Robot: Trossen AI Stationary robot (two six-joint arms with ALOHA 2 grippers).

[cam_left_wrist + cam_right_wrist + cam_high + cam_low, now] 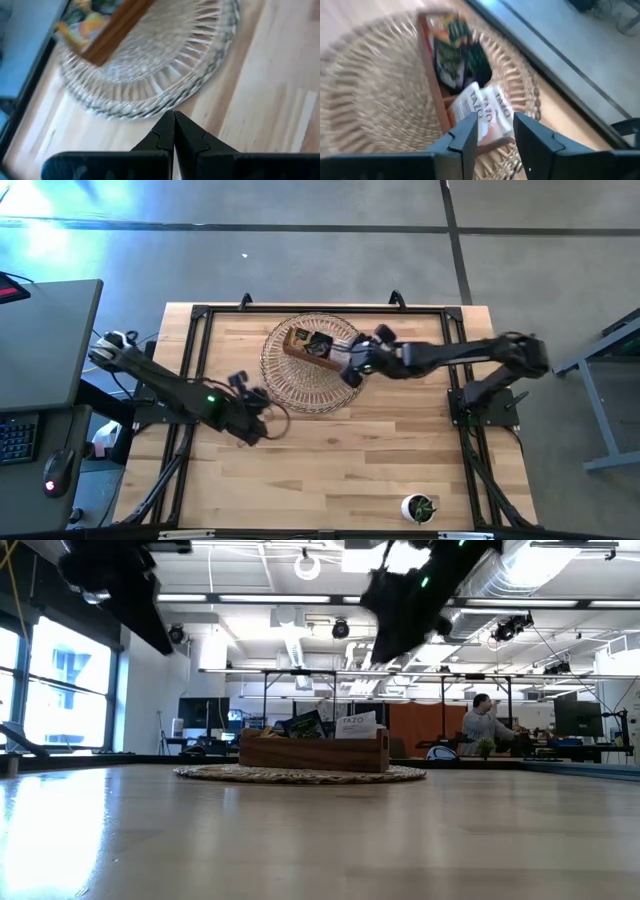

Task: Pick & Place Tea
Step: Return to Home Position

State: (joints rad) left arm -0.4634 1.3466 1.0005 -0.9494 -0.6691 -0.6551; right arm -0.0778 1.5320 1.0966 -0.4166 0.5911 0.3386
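A brown wooden tray [308, 343] stands on a round woven mat [310, 365] at the table's far middle. Tea sachets stand upright in its compartments: white printed ones [485, 112] at one end, dark green ones [457, 55] beside them, both sticking up above the tray's wall [313, 752]. My right gripper [495, 135] hovers open above the white sachets, its fingers apart and holding nothing. My left gripper [173, 125] is shut and empty, above the bare table just off the mat's near left rim [150, 107].
A small green plant in a white pot [420, 507] stands near the table's front right edge. A black frame [200, 315] runs around the table's far and side edges. Bare wood lies in front of the mat [300, 774].
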